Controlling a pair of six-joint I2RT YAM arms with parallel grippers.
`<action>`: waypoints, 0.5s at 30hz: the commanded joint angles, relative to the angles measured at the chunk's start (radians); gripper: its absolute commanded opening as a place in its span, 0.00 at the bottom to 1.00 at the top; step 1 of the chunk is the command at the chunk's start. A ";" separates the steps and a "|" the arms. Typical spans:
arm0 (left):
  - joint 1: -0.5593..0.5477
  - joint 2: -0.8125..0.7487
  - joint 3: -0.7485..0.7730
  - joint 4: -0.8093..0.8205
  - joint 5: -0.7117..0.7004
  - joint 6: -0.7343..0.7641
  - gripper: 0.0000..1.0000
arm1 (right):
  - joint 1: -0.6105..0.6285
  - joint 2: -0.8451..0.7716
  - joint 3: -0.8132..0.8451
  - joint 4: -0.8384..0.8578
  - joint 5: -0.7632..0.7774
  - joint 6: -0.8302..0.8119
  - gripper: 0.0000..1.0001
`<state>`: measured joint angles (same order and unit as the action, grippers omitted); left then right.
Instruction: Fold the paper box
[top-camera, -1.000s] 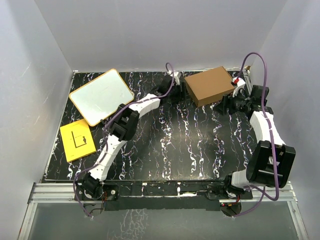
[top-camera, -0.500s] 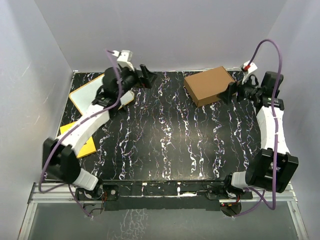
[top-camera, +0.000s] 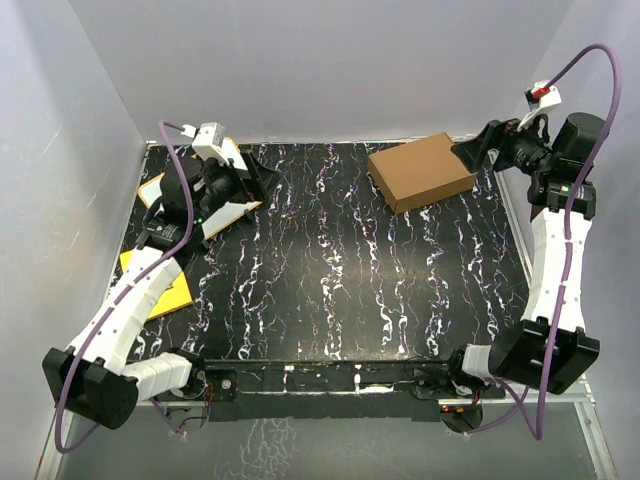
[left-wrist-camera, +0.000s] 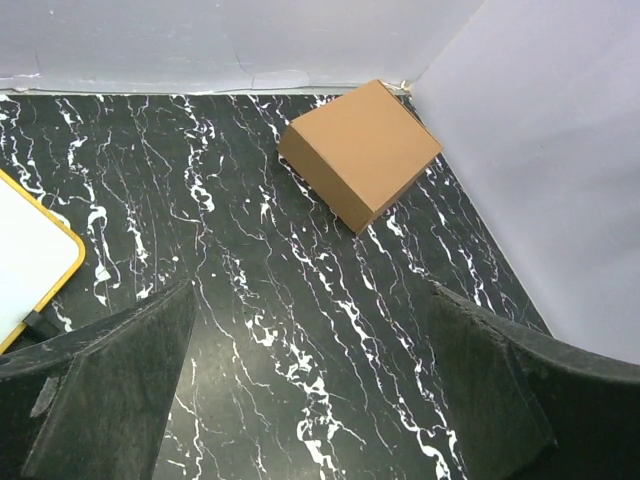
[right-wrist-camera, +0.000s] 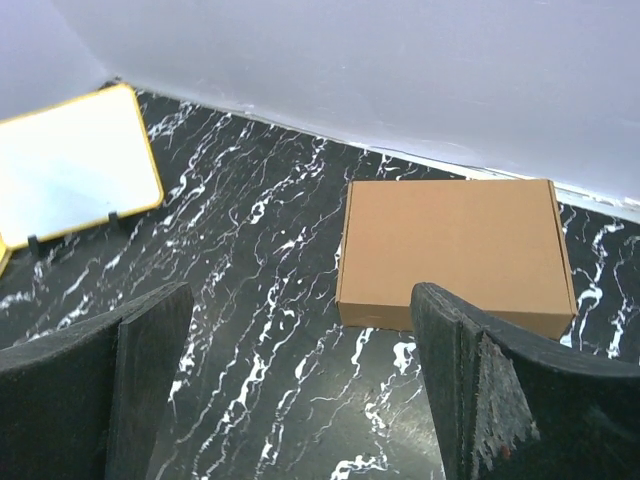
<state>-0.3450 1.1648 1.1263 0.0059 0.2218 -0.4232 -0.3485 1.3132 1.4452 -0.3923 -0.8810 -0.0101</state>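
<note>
The paper box (top-camera: 420, 172) is a closed, shallow brown cardboard box lying flat on the black marbled table at the back right; it also shows as the paper box (left-wrist-camera: 362, 150) and the paper box (right-wrist-camera: 455, 250) in the wrist views. My left gripper (top-camera: 255, 172) hovers far to its left, above the white board, open and holding nothing; its fingertips frame bare table around the left gripper (left-wrist-camera: 310, 300). My right gripper (top-camera: 472, 152) is raised just right of the box, open and apart from it; in its own view the right gripper (right-wrist-camera: 300, 295) is empty.
A white board with an orange rim (top-camera: 150, 190) lies at the back left, partly under the left arm. A yellow sheet (top-camera: 172, 295) lies in front of it. Grey walls close in the back and both sides.
Both arms have drawn away from the box and risen: the left swung to the far left over the white board, the right lifted towards the back right corner. Both grippers opened wide.
</note>
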 joint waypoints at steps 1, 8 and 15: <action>0.006 -0.091 -0.019 -0.077 -0.001 -0.007 0.97 | -0.006 -0.059 0.058 0.021 0.130 0.132 0.99; 0.006 -0.133 -0.038 -0.096 -0.002 -0.026 0.97 | -0.006 -0.094 0.065 -0.008 0.125 0.116 0.99; 0.006 -0.160 -0.047 -0.114 -0.005 -0.031 0.97 | -0.006 -0.111 0.048 -0.008 0.073 0.106 0.99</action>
<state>-0.3439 1.0466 1.0805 -0.0929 0.2207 -0.4480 -0.3489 1.2320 1.4590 -0.4183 -0.7845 0.0814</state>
